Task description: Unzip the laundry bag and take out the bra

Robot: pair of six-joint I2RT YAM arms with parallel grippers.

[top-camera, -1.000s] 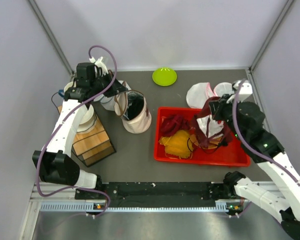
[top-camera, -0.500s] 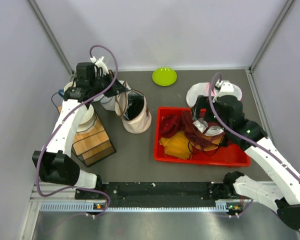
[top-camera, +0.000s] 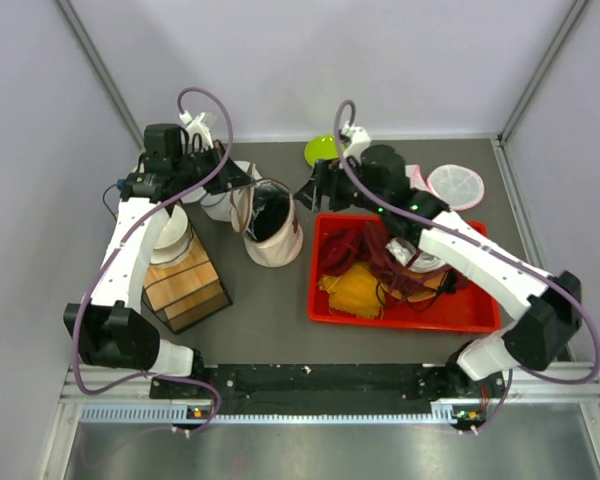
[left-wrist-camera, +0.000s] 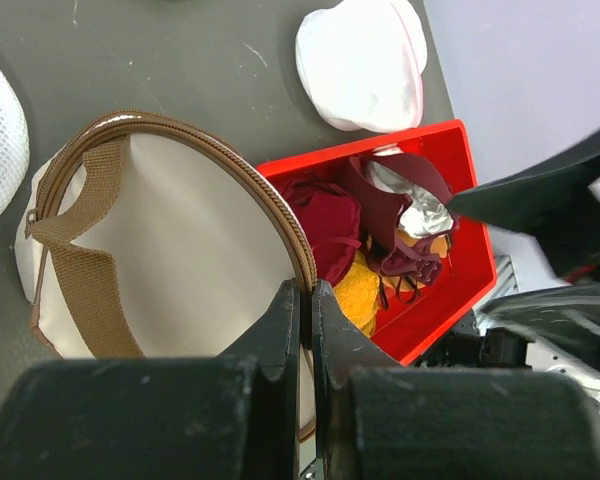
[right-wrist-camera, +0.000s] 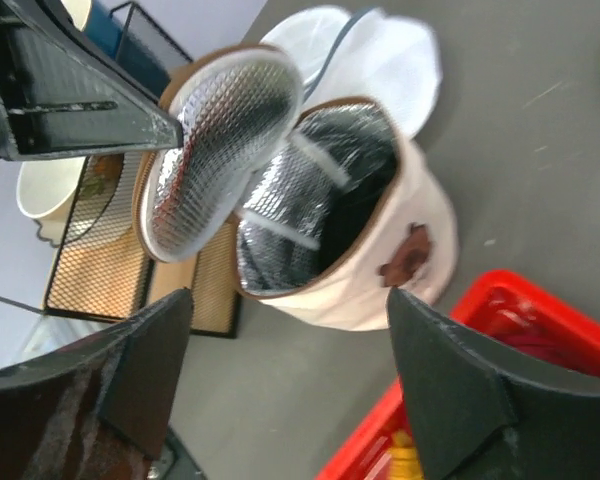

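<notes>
Seeing my left pincer (left-wrist-camera: 307,290) pinched tight on the brown zipper rim of the laundry bag (top-camera: 277,240), lid open, I note the right pincer (right-wrist-camera: 290,297) spread wide and empty just beside its mouth, the black bra (top-camera: 270,212) lying inside, touched by neither.

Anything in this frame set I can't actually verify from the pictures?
Bra: right wrist view, only a dark blurred patch inside the bag; shape unreadable.
Bag mouth: left wrist view, hidden behind the lid pinched by the left claw.
Green plate: top view, partly covered by the right arm.
Zipper pull: too small in the top view, blurred in the right wrist view.
</notes>
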